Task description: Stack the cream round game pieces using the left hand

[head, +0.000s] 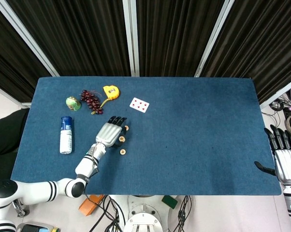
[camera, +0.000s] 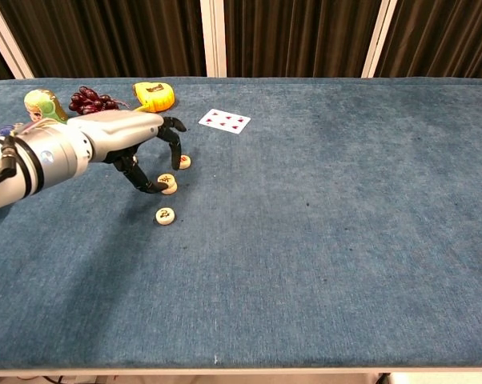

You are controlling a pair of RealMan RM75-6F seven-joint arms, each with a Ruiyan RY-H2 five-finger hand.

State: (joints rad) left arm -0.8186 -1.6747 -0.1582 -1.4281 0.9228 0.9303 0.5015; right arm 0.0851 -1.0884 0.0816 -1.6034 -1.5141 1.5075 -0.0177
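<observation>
My left hand (camera: pixel 137 152) touches one cream piece (camera: pixel 166 181) with its thumb, on top of another piece that lies under it on the blue table (camera: pixel 321 240). I count two more pieces lying single: one (camera: pixel 183 162) beside my fingertips, one (camera: pixel 165 215) nearer to me. To the right the cloth is wide and bare up to the far edge. My right hand (head: pixel 285 159) rests off the right edge, fingers straight and apart.
</observation>
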